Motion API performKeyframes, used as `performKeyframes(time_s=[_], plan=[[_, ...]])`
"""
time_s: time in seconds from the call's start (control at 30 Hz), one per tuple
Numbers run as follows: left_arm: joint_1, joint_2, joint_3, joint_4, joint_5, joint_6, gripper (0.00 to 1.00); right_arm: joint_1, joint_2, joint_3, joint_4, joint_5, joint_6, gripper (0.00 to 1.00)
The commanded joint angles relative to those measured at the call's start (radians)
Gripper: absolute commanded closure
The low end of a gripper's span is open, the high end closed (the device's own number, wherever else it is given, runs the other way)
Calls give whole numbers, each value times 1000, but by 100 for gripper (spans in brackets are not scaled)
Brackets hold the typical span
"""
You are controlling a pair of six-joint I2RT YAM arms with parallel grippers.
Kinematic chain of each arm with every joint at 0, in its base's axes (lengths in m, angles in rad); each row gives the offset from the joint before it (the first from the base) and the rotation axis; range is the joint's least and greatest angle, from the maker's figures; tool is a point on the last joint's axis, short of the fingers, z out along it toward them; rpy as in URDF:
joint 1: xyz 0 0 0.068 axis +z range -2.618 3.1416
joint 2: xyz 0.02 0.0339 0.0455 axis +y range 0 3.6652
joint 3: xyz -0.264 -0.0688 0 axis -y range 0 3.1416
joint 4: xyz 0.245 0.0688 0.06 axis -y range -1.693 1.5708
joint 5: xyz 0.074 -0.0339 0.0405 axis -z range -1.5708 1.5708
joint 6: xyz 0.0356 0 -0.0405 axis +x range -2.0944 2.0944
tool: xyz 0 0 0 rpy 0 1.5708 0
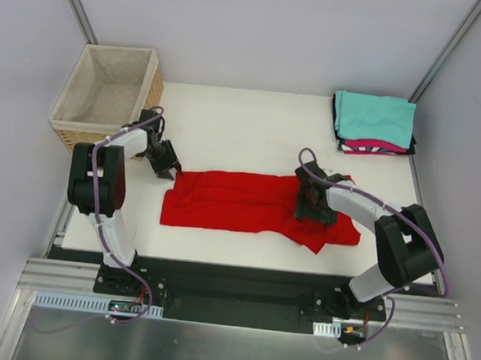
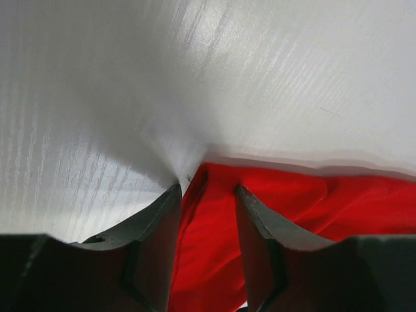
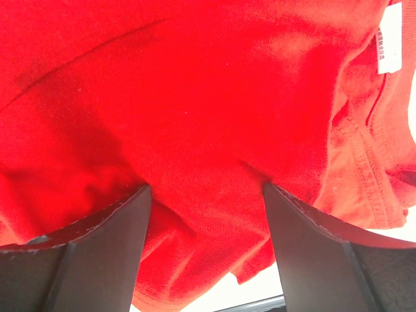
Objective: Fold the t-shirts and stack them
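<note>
Two grippers work one red t-shirt, which lies rumpled lengthwise across the middle of the table. Nearest, toward 4 o'clock on the cloth, the right gripper presses down with its jaws wide and a bulge of fabric between them. Further off, at the shirt's 10 o'clock corner, the left gripper stands astride the hem, jaws narrowly apart and not yet pinching. The fold should go best if each closes on a matching edge, then both lift together and carry it over evenly, keeping the cloth taut. Beyond, at 1 o'clock, sits the folded stack, teal on top. The wicker basket stands at 11 o'clock.
</note>
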Motion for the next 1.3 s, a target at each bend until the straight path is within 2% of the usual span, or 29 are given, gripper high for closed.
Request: performKeyframes(time_s=[0.0,0.37,0.63,1.03,1.27], plan=[[3,22,-12,28,-1,-15,66,6,4,-38,17,-17,4,26],[3,8,-20,36,-7,-12,79,5,16,-38,25,-26,2,26],[24,2,-17,36,-22,-18,100,6,15,-40,24,-24,5,26],[79,2,52,36,43,-2,100,5,5,-43,27,-30,4,26],[96,65,123,37,91,11,100,4,-34,-48,16,-26,-1,26]])
